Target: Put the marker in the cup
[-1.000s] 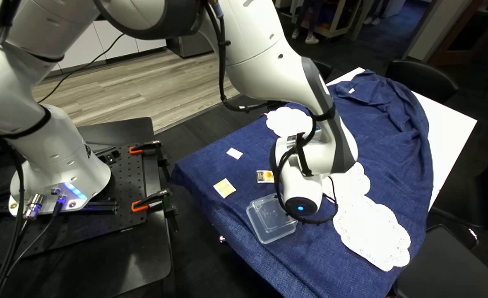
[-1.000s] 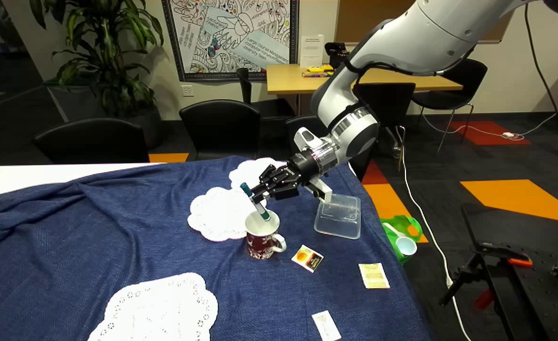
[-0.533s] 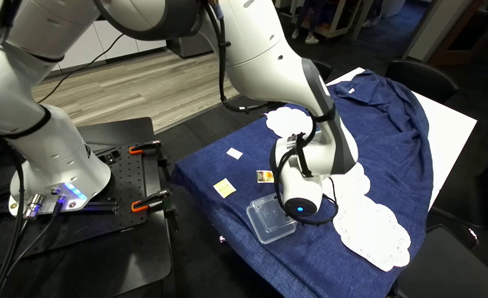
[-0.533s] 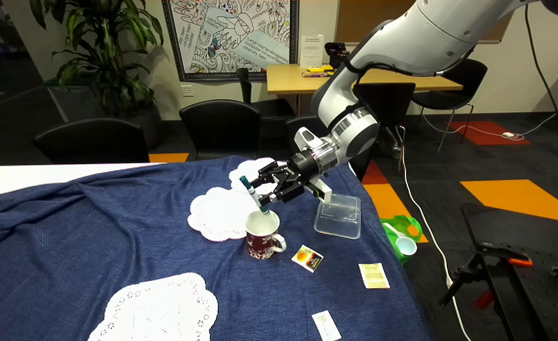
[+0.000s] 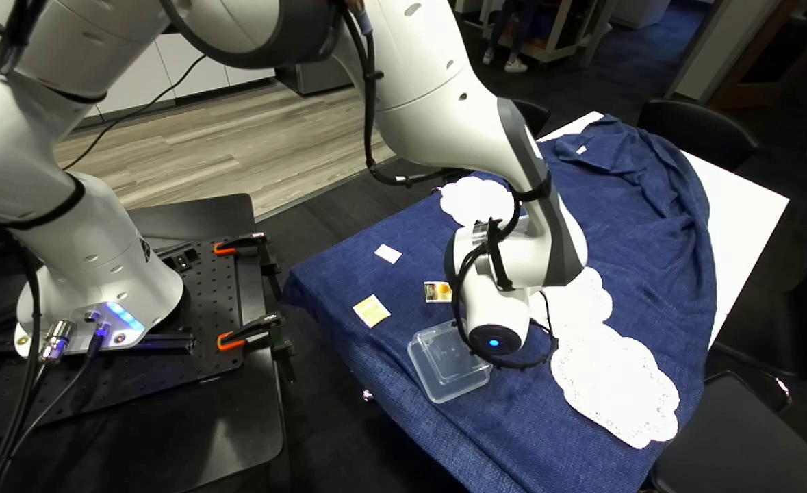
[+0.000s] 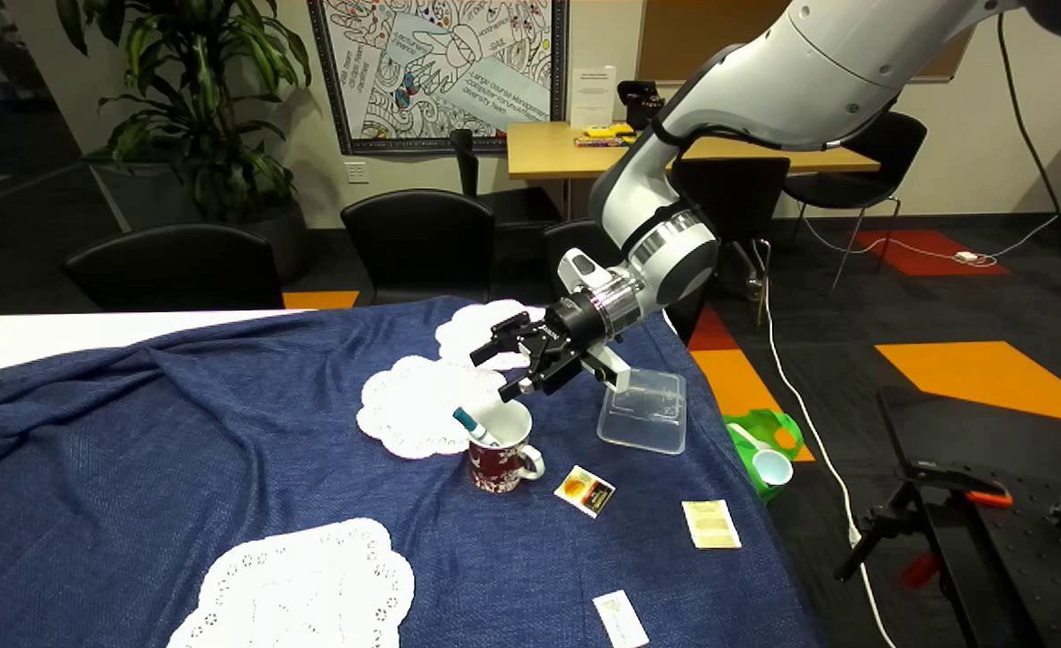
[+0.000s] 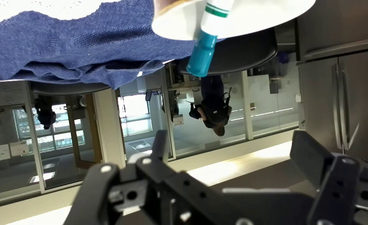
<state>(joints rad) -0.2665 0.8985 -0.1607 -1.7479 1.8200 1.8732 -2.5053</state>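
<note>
The cup (image 6: 492, 470), a mug with a dark red pattern, a white inside and a white handle, stands upright on the blue cloth. Leaning inside it is the marker (image 6: 475, 427), its teal end sticking out past the rim on the side away from the handle. My gripper (image 6: 492, 376) hovers just above the cup with its fingers spread and nothing between them. In the upside-down wrist view, the marker (image 7: 206, 43) rests across the rim of the cup (image 7: 258, 17), well apart from the wide jaws of the gripper (image 7: 230, 140). The arm hides cup and marker in an exterior view.
A clear square plastic container (image 6: 629, 427) lies beneath the wrist, beside the cup. Several small packets, one an orange and black tea packet (image 6: 585, 490), are scattered on the blue cloth (image 6: 530, 567). White lace doilies (image 6: 413, 409) lie around the cup.
The jaws have spread and let go of the marker. It has dropped lower into the cup and tipped toward the rim. The arm has shifted only slightly.
</note>
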